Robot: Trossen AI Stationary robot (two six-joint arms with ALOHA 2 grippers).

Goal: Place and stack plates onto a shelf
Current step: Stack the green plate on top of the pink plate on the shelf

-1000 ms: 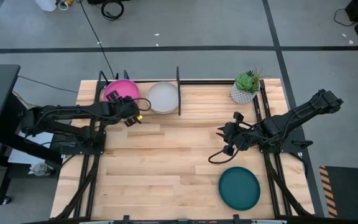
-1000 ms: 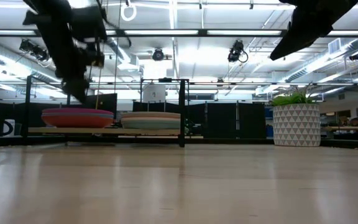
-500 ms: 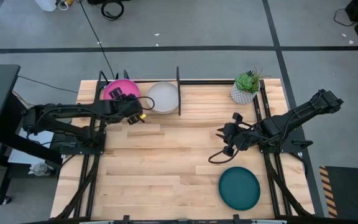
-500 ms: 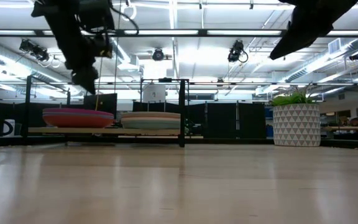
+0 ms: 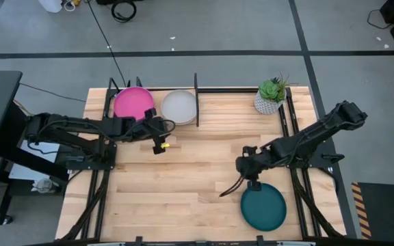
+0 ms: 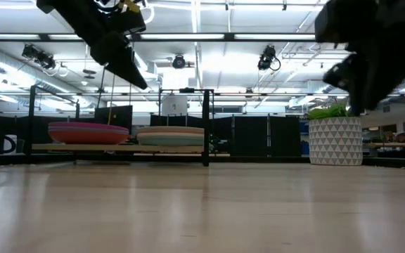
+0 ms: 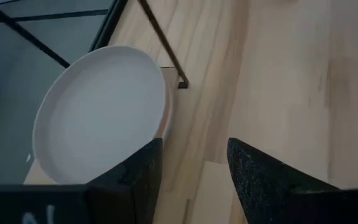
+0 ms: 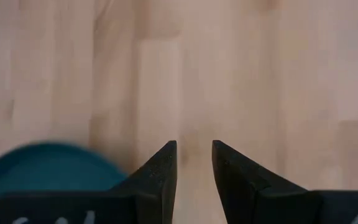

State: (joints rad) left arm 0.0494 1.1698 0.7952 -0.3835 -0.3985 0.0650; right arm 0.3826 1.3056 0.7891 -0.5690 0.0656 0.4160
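On the shelf (image 5: 195, 87) at the table's far left, a magenta plate (image 5: 133, 104) tops one stack and a grey-white plate (image 5: 179, 107) tops the stack beside it; both stacks rest on the shelf's plank (image 6: 129, 147). A dark teal plate (image 5: 263, 207) lies flat on the table near the front right. My left gripper (image 5: 160, 139) hangs open in front of the shelf, with the grey-white plate (image 7: 101, 112) ahead of it. My right gripper (image 5: 249, 172) hangs open, fingers pointing down, above the table just beyond the teal plate's (image 8: 42, 167) far left rim.
A potted plant (image 5: 271, 96) in a white patterned pot stands at the far right corner. The shelf's black upright divider (image 6: 207, 126) rises right of the grey-white stack. Bare wooden tabletop (image 5: 197, 171) lies between the two arms.
My left gripper has drawn back from the magenta plate on the shelf, going up and toward the table's right and near edge, and has swung to face the grey-white plate. My right gripper has gone down and toward the near edge, to the teal plate's far rim, tipping downward.
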